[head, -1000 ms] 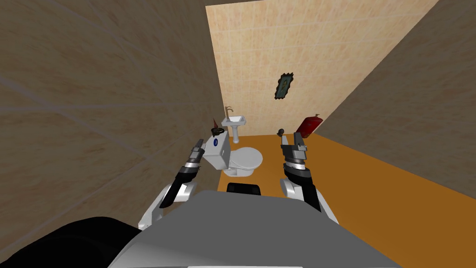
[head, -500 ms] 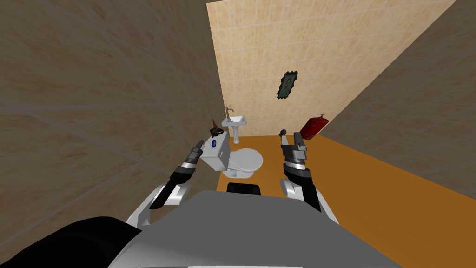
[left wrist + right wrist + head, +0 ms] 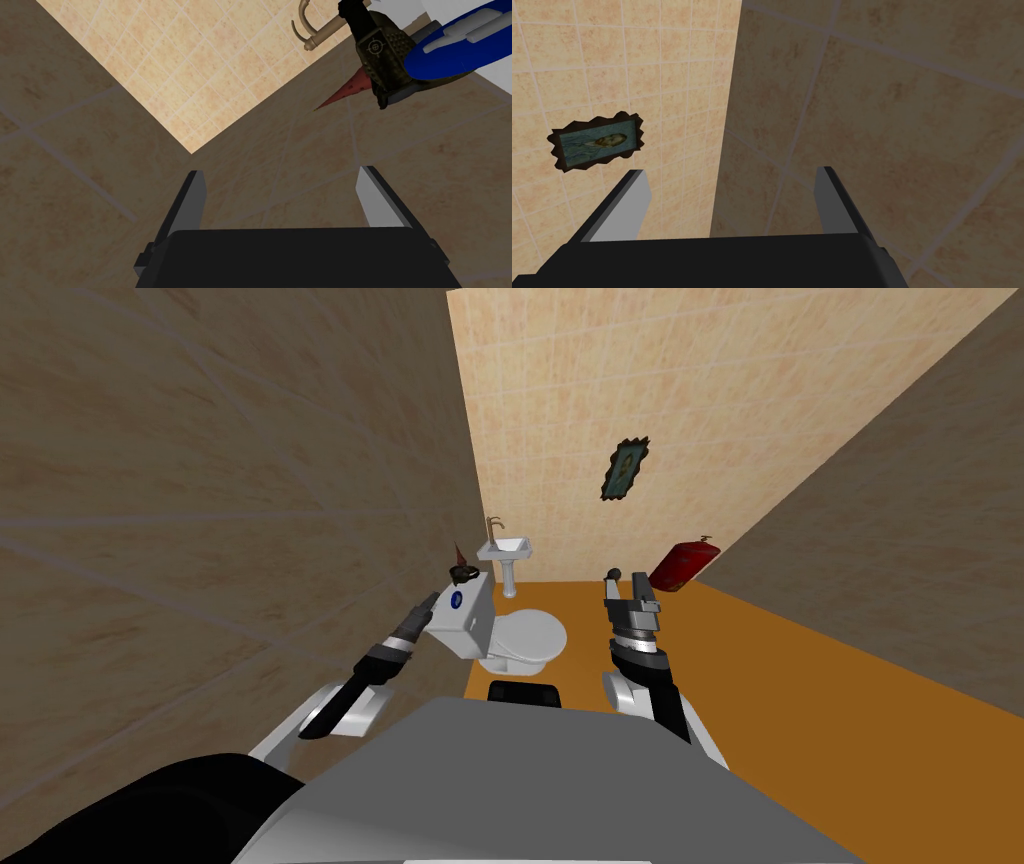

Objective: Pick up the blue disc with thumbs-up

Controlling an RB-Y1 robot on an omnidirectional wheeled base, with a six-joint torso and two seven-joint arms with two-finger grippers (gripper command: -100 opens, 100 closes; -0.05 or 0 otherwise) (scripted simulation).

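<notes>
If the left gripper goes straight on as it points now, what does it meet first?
Probably the brown tiled wall, which lies straight ahead of the open left gripper. The blue disc lies off to the side of that line, so it would likely be missed. Depth is unclear.

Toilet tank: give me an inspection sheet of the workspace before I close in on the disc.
Surface: white toilet tank, by the left wall.
Job's things: blue disc lies on the tank, not held.
Clutter: dark brown object and red cone next to the disc.
Grippers: left gripper fingers open, short of the disc; right gripper fingers open, holding nothing.
Cables: nothing seen.
Surroundings: sink, picture, red extinguisher, orange floor, tiled walls.
</notes>
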